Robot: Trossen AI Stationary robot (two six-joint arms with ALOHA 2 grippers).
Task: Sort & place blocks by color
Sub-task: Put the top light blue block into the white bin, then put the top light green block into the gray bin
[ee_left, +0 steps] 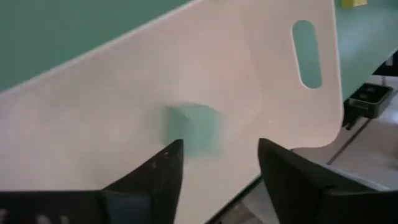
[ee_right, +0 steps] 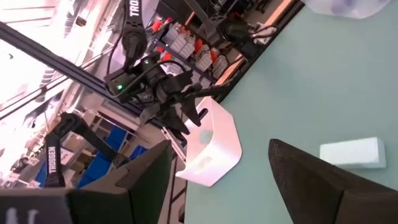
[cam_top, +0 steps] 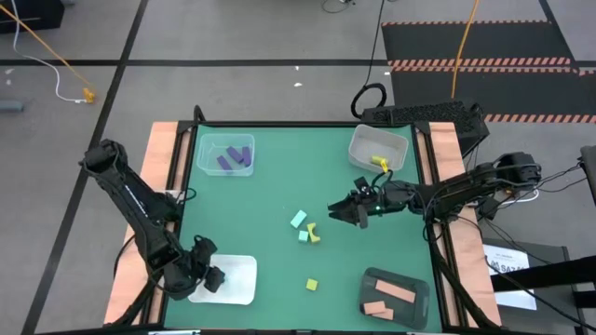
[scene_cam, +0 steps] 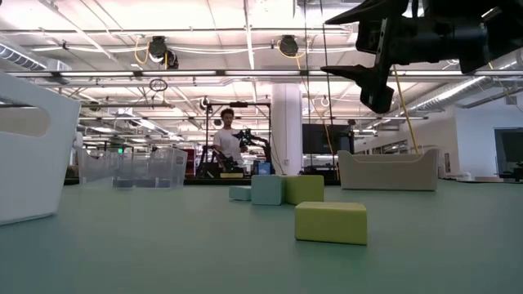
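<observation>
My left gripper (cam_top: 216,279) hovers over the white tray (cam_top: 244,279) at the near left, pointing steeply down, fingers (ee_left: 168,163) apart. A mint green block (ee_left: 193,127) shows blurred on or just above the tray floor (ee_left: 112,106), clear of both fingers. My right gripper (cam_top: 340,210) hangs open and level above the table's middle right, pointing left toward loose blocks on the table: a mint bar (cam_top: 298,220), a small mint cube (cam_top: 304,236), a yellow arch (cam_top: 315,233) and a yellow cube (cam_top: 312,284). The mint bar (ee_right: 351,152) lies beyond the right fingers.
A clear tub (cam_top: 226,154) at the far left holds purple blocks. A pale tub (cam_top: 377,147) at the far right holds a yellow block. A dark tray (cam_top: 396,296) at the near right holds salmon blocks. In the low view, a person (scene_cam: 225,143) stands in the room beyond the table.
</observation>
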